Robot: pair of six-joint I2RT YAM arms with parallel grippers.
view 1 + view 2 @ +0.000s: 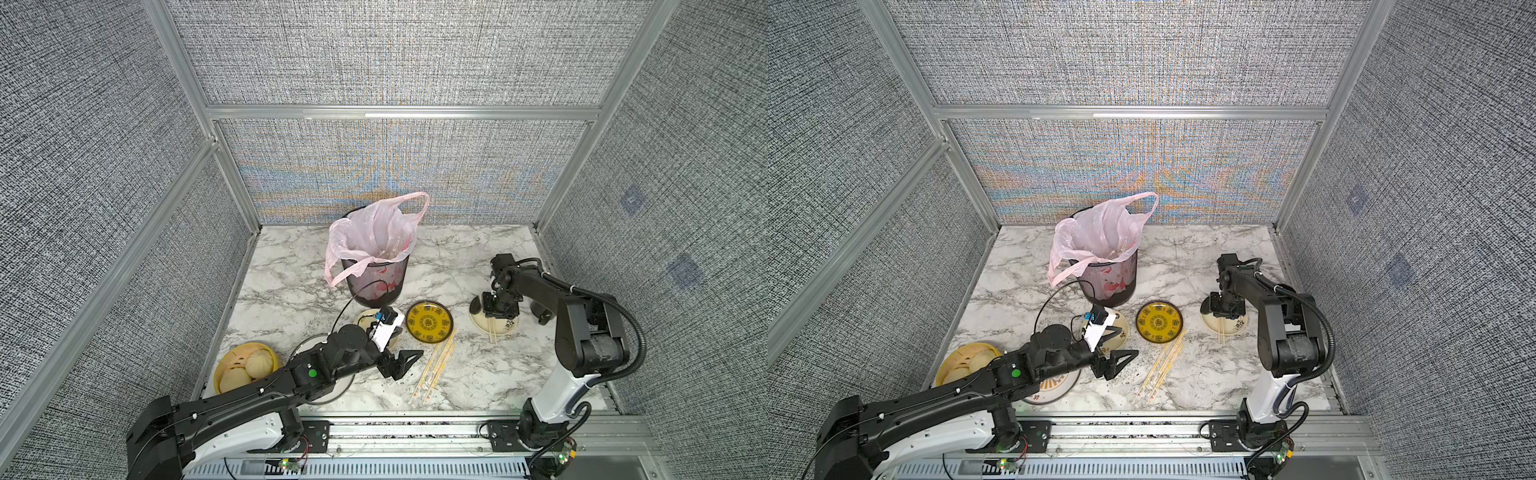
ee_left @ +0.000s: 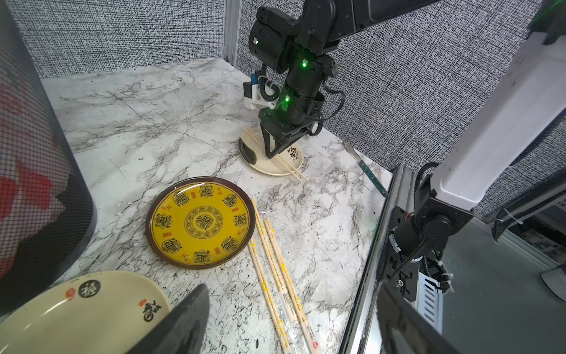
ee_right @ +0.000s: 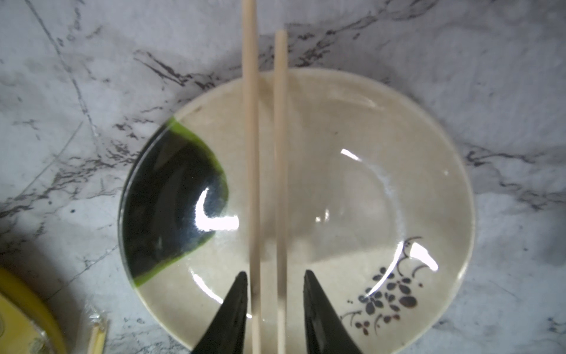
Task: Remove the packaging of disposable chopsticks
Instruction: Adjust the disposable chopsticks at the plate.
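Observation:
Several disposable chopsticks [image 1: 434, 365] [image 1: 1160, 365] [image 2: 272, 263] lie in a bundle on the marble, beside the yellow plate. They are still inside their packaging [image 2: 294, 309], clear sleeves with red print. My left gripper [image 1: 405, 363] [image 1: 1119, 363] [image 2: 292, 285] hovers open just left of the bundle and holds nothing. Two bare sticks [image 1: 492, 330] [image 3: 252, 153] rest across a cream plate [image 1: 509, 328] [image 3: 367, 184] with a flower mark. My right gripper [image 1: 494, 316] [image 2: 272, 153] [image 3: 275, 275] points down over them. Its jaws stand apart with both sticks between them.
A mesh bin with a pink bag [image 1: 376, 266] stands at the back. The yellow plate [image 1: 429, 322] and a cream plate with characters [image 2: 76, 312] sit mid-table. A steamer of buns [image 1: 245, 365] is front left. A dark cup [image 1: 540, 313] stands behind the right arm.

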